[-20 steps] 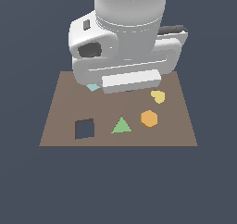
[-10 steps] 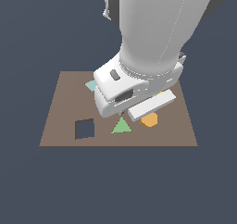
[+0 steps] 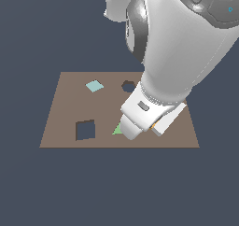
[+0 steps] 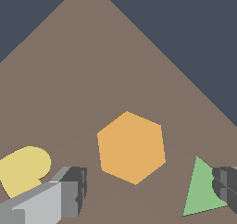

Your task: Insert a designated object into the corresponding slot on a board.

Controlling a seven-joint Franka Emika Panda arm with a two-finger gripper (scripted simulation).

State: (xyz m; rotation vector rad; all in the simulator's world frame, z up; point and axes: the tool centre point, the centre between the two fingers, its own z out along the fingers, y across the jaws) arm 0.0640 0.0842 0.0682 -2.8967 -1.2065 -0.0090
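Brown board (image 3: 56, 127) lies flat on dark ground. Exterior view: pale teal diamond tile (image 3: 94, 86) at roughly 10 o'clock from board centre, small dark hexagon slot (image 3: 128, 86) at about 12 o'clock, larger dark square hole (image 3: 85, 130) at about 8 o'clock. The arm's bulky white wrist covers the board's 4 o'clock area, hiding most of what lies there; only a sliver of the green triangle (image 3: 116, 130) peeks out at its edge.

Wrist view: orange hexagonal block (image 4: 131, 146) lies flat on the board (image 4: 92, 70), uncovered, between the two fingertips. Yellow heart-shaped block (image 4: 23, 170) sits beside one finger (image 4: 69, 190); green triangle (image 4: 201, 188) is partly overlapped by the other finger, contact unclear. Gripper (image 4: 148, 190) spread wide, holding nothing; the fingers sit clear of the orange block on both sides. Block well apart from the slot.
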